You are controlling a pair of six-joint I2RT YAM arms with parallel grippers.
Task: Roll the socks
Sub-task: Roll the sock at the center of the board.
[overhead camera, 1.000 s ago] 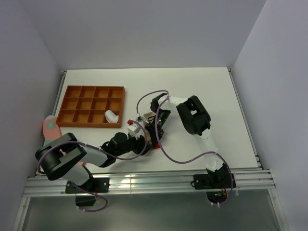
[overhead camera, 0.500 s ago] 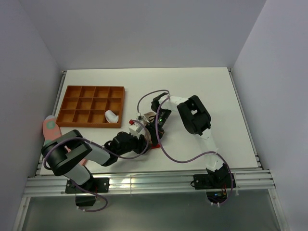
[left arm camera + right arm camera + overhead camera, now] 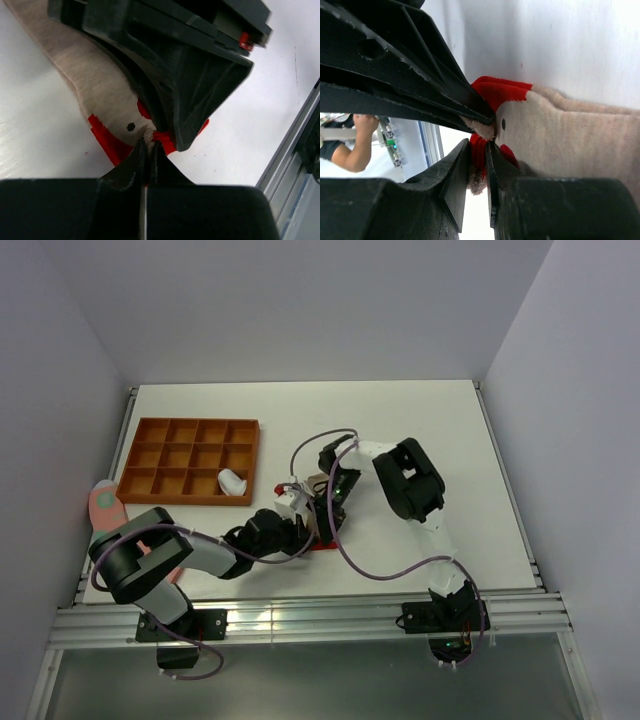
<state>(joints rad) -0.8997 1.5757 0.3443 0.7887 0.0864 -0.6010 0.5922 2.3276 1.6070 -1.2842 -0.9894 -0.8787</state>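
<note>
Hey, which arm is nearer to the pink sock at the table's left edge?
Left. The left arm bends right beside the pink sock, partly covering it; the right arm reaches in well right of the orange tray.

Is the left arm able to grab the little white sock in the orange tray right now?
Probably not yet. The left gripper is shut on the beige and red sock, so it is busy. The white sock lies close by in the orange tray, nothing covering it.

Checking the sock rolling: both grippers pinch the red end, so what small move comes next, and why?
Probably curl the pinched end over onto the beige part: left gripper and right gripper both clamp the sock at its red end; the rest lies flat.
</note>
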